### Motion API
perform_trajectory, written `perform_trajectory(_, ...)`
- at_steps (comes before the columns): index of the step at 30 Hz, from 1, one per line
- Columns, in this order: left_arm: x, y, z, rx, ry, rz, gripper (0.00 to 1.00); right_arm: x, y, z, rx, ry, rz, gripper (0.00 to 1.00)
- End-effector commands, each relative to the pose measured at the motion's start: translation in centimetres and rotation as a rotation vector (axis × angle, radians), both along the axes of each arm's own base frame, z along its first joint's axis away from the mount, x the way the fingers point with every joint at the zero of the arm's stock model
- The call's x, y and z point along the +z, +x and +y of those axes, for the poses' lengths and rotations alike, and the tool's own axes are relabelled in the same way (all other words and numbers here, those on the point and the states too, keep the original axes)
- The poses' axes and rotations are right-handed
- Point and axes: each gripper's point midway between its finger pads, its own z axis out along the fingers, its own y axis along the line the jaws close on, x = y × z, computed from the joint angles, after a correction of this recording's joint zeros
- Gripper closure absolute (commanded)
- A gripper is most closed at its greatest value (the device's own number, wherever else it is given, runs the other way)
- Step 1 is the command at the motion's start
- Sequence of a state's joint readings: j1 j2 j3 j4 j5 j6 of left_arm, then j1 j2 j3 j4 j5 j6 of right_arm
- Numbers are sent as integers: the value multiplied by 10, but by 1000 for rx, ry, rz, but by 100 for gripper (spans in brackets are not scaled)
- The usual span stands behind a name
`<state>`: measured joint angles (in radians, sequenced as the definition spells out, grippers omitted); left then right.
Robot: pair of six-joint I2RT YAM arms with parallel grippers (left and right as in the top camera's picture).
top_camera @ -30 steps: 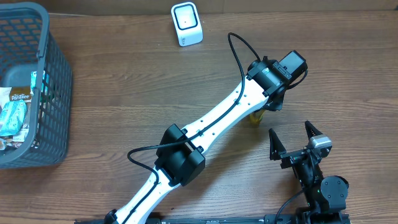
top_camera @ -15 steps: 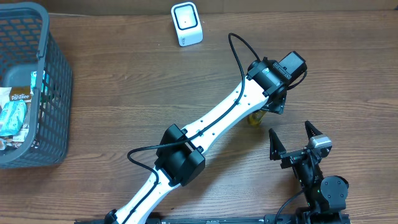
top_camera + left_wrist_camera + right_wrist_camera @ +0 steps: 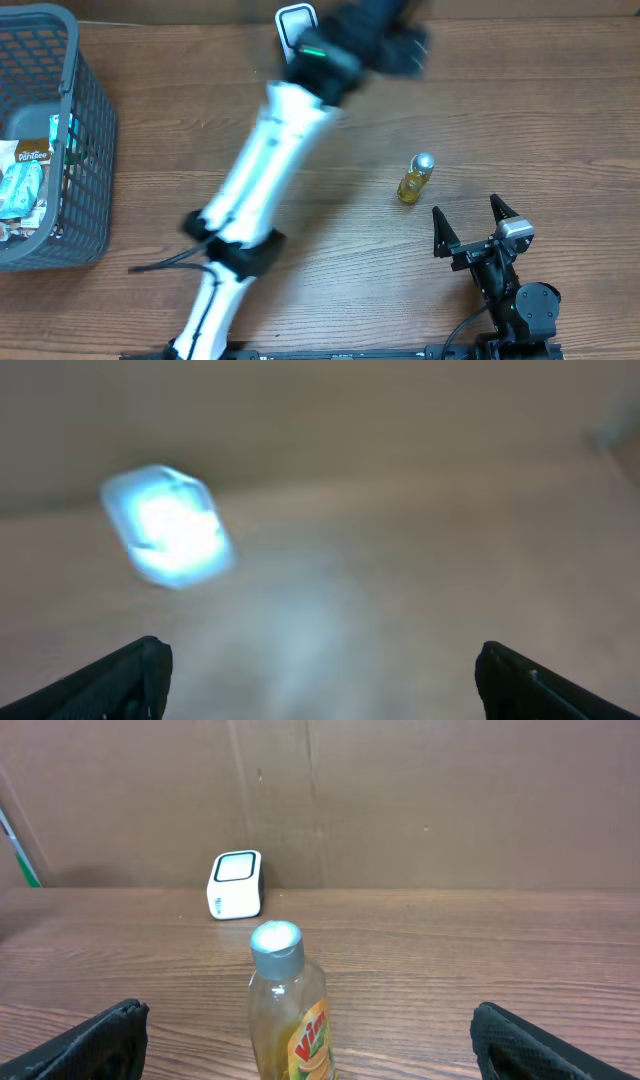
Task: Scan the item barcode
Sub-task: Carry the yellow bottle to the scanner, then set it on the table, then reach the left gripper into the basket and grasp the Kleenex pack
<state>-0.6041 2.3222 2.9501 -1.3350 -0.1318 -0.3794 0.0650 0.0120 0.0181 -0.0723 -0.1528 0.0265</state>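
A small bottle [image 3: 415, 178] stands upright right of the worktop's [image 3: 520, 100] middle, just beyond the wide-open, empty right gripper [image 3: 466, 208], the nearer one; the left gripper [image 3: 320, 670], also wide and empty, blurs near the scanner [image 3: 237, 885] at the far edge.

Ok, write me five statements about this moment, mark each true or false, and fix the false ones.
1. The bottle stands upright on the table. True.
2. The left gripper holds the bottle. False: its fingers are spread with nothing between them, and the bottle stands free.
3. The right gripper is open. True.
4. The basket is empty. False: snack packets lie in it.
5. The scanner sits right beside the right gripper. False: it is at the far edge of the table, well beyond the bottle.
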Motion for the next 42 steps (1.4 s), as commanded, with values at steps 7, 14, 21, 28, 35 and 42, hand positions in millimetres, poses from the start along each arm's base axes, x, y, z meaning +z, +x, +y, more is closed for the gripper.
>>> perform_trajectory(7,91,-8,323,550,94,-110,0,-3,1,-2,-10,0,1,0)
perform_trajectory(14,57,-58,466,850,31,67,0,-3,1,-2,-9,0,0,0)
perform_trajectory(21,16,-96,529,991,1,238,0,-3,1,-2,-10,0,0,0)
perform_trajectory(28,-59,-108,546,976,85,513,1,-3,1,-2,-10,0,1,0)
perform_trajectory(35,-114,-105,548,918,99,638,0,-3,1,-2,-9,0,1,0)
perform_trajectory(42,-145,-85,545,794,87,620,0,-3,1,-2,-9,0,1,0)
